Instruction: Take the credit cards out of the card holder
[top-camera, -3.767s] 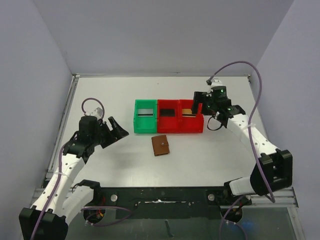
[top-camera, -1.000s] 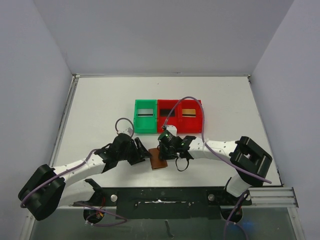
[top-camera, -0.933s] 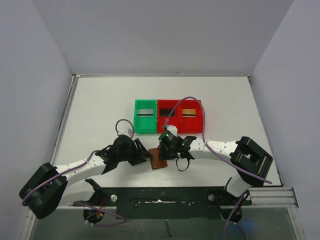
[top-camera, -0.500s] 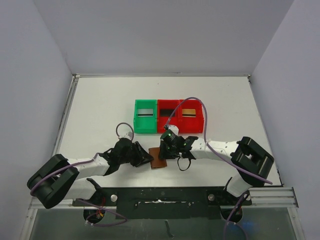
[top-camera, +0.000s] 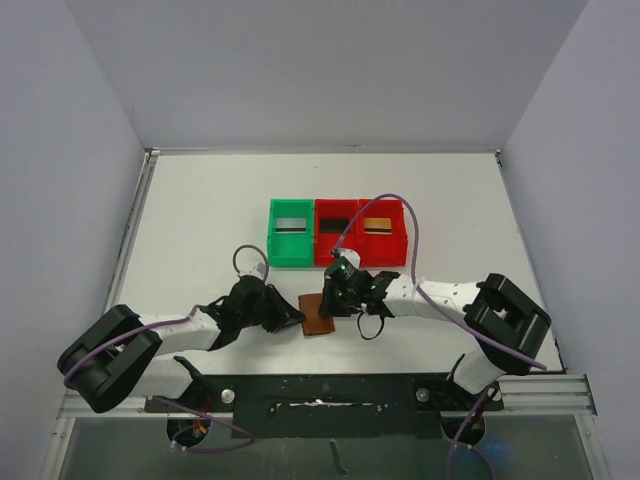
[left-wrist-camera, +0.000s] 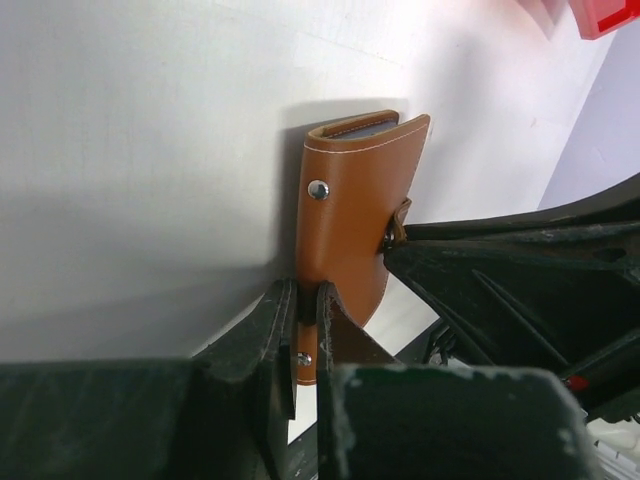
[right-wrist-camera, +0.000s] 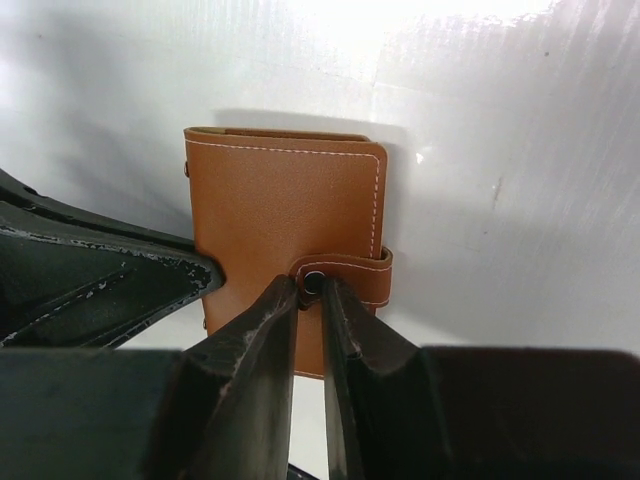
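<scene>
A white table (top-camera: 200, 200) sits enclosed by plain pale lilac walls (top-camera: 330, 70).

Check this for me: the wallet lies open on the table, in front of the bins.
Not quite. The wallet is closed, not open, with its tab wrapped over the cover, as the right wrist view shows. It does lie on the table, in front of the bins.

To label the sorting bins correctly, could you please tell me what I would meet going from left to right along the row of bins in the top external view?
Green bin → middle red bin → right red bin.
</scene>
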